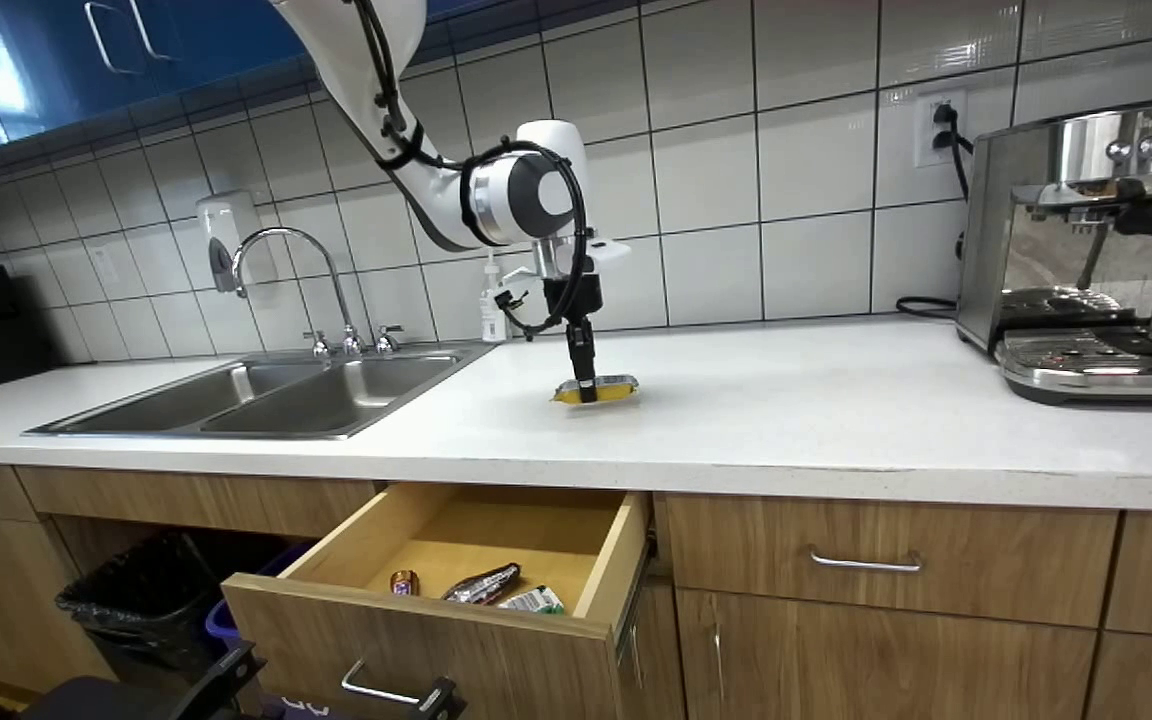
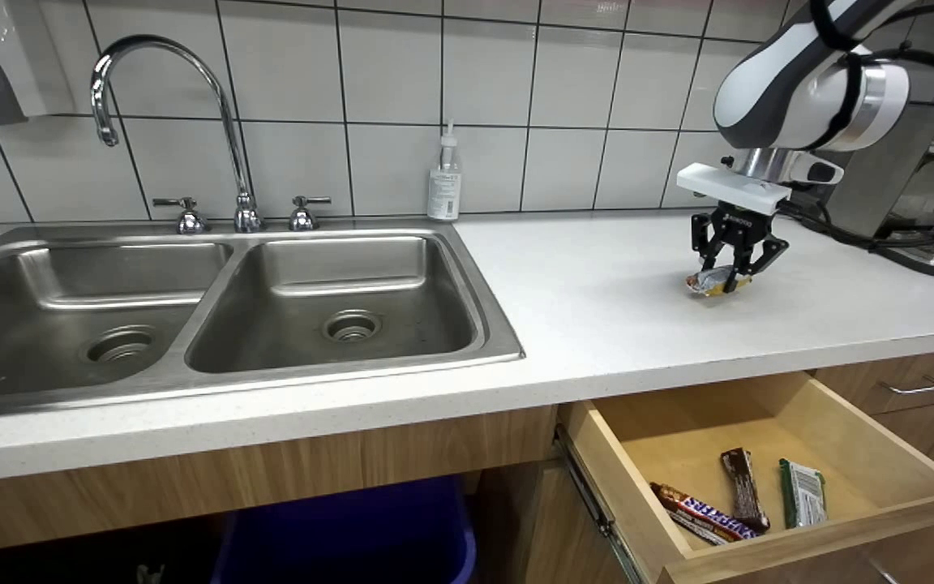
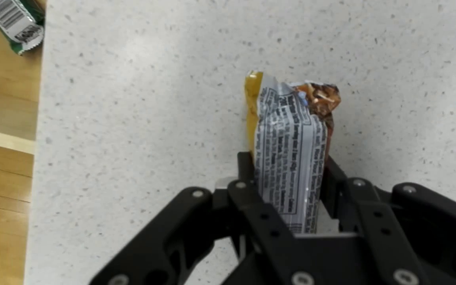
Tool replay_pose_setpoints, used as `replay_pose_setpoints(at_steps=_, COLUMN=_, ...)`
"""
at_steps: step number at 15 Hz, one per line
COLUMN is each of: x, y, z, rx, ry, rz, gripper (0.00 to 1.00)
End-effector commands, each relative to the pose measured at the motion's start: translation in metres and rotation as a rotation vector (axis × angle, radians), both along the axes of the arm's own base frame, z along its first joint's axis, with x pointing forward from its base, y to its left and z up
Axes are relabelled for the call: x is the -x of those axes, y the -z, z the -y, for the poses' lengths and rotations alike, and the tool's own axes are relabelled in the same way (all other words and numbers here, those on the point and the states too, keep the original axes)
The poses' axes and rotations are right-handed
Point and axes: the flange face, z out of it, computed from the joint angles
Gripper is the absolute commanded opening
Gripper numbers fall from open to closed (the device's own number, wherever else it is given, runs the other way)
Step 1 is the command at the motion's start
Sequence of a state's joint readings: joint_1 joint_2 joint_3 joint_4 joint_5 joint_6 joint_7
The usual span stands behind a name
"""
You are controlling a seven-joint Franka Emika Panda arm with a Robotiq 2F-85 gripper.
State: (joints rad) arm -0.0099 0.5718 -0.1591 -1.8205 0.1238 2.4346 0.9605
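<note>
My gripper points down over the white counter, with its two fingers on the long sides of a wrapped bar. In an exterior view the gripper and the bar show right of the sink. In the wrist view the gripper is closed against both sides of the bar. The wrapper is silver with printed text, yellow along one edge and brown-orange at a corner. The bar's near end is partly hidden by the gripper. I cannot tell whether the bar touches the counter.
An open drawer below the counter holds a Snickers bar, a dark brown bar and a green-white bar. A double sink, a bottle and a coffee machine stand along the counter.
</note>
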Motion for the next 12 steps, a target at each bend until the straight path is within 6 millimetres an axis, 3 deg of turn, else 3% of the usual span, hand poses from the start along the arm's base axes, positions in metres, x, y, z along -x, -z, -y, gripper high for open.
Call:
replay_pose_setpoints(at_steps=1, x=0.034, y=-0.018, z=-0.013, rx=-0.008, ry=-0.043, rz=0.006, gripper=0.17)
replay_pose_setpoints(at_steps=12, x=0.119, y=-0.028, z=-0.048, rx=0.019, ry=-0.144, rz=-0.031, gripper=0.17)
